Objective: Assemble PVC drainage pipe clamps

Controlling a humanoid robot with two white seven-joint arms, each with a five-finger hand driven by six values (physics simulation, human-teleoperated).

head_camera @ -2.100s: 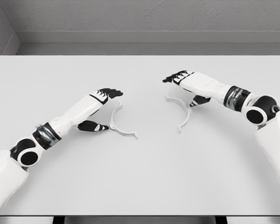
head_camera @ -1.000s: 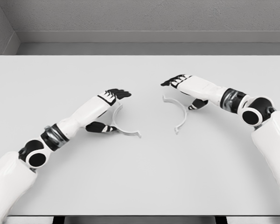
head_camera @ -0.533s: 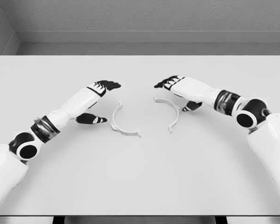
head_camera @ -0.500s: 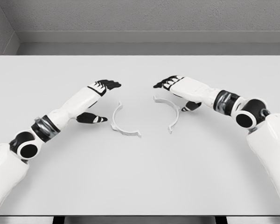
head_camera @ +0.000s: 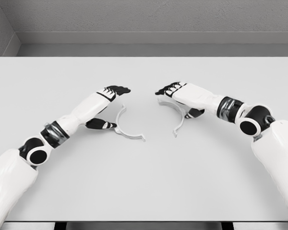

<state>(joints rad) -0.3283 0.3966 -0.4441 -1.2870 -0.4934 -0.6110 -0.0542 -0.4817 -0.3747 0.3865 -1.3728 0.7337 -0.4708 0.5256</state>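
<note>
Two white half-ring clamps on a pale desk point(head_camera: 144, 182), open sides facing each other across a small gap. Left clamp point(head_camera: 124, 128) flat on the desk, curve bulging toward the left arm, one flanged end near the far side and the other pointing toward the right clamp. Right clamp point(head_camera: 175, 115) just beside it, arc bulging toward the right arm, near tip well clear of the left clamp's near flange, not touching.

Left hand point(head_camera: 108, 105) beside the left clamp, on its outer side: black fingers held out straight above the clamp's far end, thumb reaching low toward the arc's outer edge, right at it. Hand spread, nothing gripped; contact between thumb and clamp hard to tell.

Right hand point(head_camera: 178, 98) over the right clamp's far end, fingers stretched out flat toward the left clamp, thumb tucked below against the outer side of the arc. Loosely straddling the clamp rather than clenched; firm grip not clear from this view.

Both forearms slanting in from the desk's near corners toward the clamps.
</note>
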